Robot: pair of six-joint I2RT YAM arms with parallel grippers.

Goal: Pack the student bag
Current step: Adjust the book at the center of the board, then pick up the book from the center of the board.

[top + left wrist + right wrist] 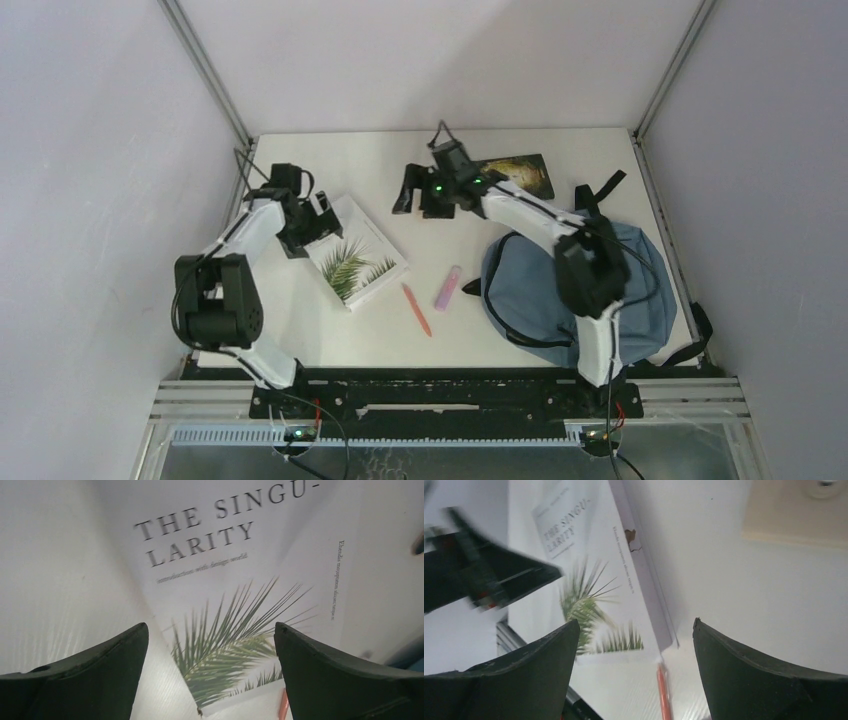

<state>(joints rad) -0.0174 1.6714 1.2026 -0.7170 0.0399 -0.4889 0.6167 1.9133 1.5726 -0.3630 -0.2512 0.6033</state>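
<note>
Left jaws: standing wide apart, nothing between them. In the left wrist view they frame the cover of the white book (225,580), which bears the title "THE SINGU-LARITY" and a green palm frond. In the overhead view they sit at the book's (355,255) far-left corner. They do not touch the cover.

Right jaws: also wide apart and holding nothing. The overhead view places them over bare worktop (330,160) at the far centre, apart from every item. In the right wrist view they look down past the white book (589,570) and an orange pen (664,690), with the left arm's black end a blur at the frame's left.

Student bag (525,290): lying flat on the right, near side of the worktop, partly beneath the right arm (590,270). Its black straps spread at the far and right edges. Whether it is open, and what is inside, cannot be told.

Loose items on the worktop: the orange pen (416,308) and a pink marker (448,288) lie between the white book and the bag, near each other but apart. A dark-covered book (522,175) lies at the far side, just beyond the bag.
</note>
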